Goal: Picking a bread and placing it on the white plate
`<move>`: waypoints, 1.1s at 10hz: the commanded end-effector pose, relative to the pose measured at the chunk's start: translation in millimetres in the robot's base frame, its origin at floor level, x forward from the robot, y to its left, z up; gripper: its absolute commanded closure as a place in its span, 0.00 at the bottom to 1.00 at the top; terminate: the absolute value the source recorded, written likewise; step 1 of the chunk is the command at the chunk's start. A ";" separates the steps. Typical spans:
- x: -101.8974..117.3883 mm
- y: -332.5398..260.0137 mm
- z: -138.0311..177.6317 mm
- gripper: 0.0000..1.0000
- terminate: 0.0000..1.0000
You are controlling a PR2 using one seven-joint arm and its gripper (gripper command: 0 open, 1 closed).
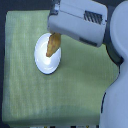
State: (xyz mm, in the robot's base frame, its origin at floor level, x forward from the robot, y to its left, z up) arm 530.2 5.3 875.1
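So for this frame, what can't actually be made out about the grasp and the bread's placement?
- Gripper: in the exterior view the grey arm housing covers the jaws; open or shut cannot be told.
- Elongated golden-brown bread: its upper end is hidden under that housing.
- Contact between the bread and the round white plate: too blurred to tell resting from held above.
- Green cloth: its right part is hidden by the robot's body.

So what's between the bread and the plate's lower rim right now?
Exterior view: only bare white plate surface lies between the bread's lower tip and that rim. The gripper's fingers are hidden behind the arm housing.
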 end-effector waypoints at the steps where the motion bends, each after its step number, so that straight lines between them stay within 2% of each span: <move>1: -9.9 56.5 -23.8 1.00 0.00; 5: -18.4 68.3 -46.1 1.00 0.00; 11: -21.8 71.4 -46.7 1.00 0.00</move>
State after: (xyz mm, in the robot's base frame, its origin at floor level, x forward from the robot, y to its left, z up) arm 510.1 76.3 828.9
